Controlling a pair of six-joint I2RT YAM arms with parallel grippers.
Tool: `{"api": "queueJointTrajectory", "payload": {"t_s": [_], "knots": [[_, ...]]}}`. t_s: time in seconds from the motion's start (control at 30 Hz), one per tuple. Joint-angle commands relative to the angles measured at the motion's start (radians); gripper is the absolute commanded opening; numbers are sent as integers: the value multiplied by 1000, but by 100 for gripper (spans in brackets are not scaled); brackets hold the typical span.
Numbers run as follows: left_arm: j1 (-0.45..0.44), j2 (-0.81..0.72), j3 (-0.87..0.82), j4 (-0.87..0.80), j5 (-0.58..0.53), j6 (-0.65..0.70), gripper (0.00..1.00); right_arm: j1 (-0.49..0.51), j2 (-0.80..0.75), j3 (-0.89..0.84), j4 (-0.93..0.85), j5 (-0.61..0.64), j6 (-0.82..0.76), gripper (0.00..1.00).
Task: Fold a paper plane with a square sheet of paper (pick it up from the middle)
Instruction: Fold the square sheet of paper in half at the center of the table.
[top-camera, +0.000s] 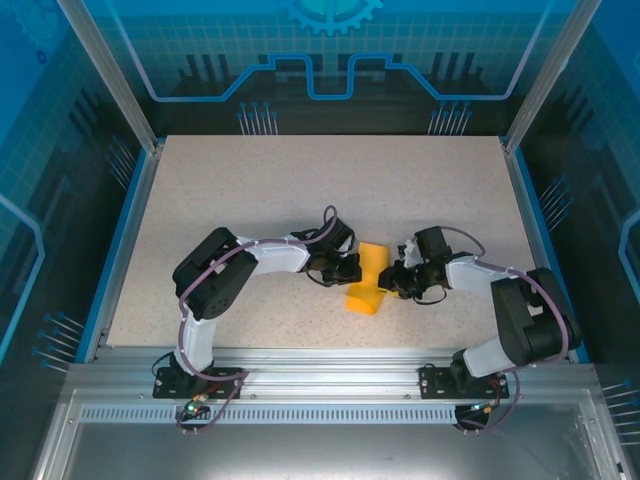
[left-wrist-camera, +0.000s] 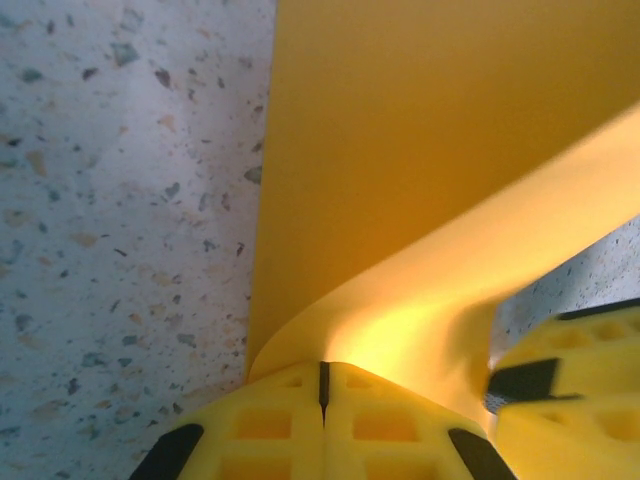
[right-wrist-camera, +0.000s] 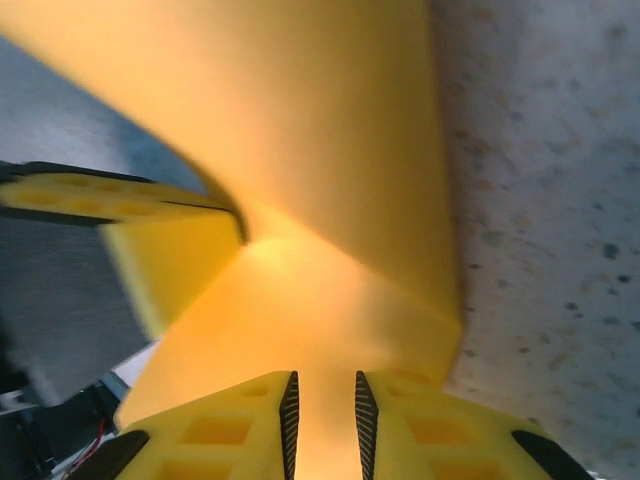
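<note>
The square sheet of paper is orange-yellow and lies partly folded mid-table between both grippers. In the left wrist view, one layer of the paper lies flat while a flap curls up from my left gripper, whose jaws are pressed together at the flap's edge. My left gripper touches the sheet's left side. My right gripper is at its right side. In the right wrist view, my right gripper stands narrowly open, and the paper shows through the gap between its fingers.
The speckled tabletop stretches free behind and to both sides of the paper. Blue rails border the table, and a metal frame runs along the near edge by the arm bases.
</note>
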Motion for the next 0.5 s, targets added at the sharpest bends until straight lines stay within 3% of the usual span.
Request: {"api": "queueJointTrajectory", "payload": {"t_s": [0.0,0.13,0.47], "knots": [[-15,48,2,-87,-22,23,0,12,48,-29,21,-5,1,25],[-15,48,1,-86,-23,24,0,10,52,-21,-8,-1,-10,25],[-17,48,2,-94,-21,27,0,55,-114,-12,-40,-34,31,27]]}}
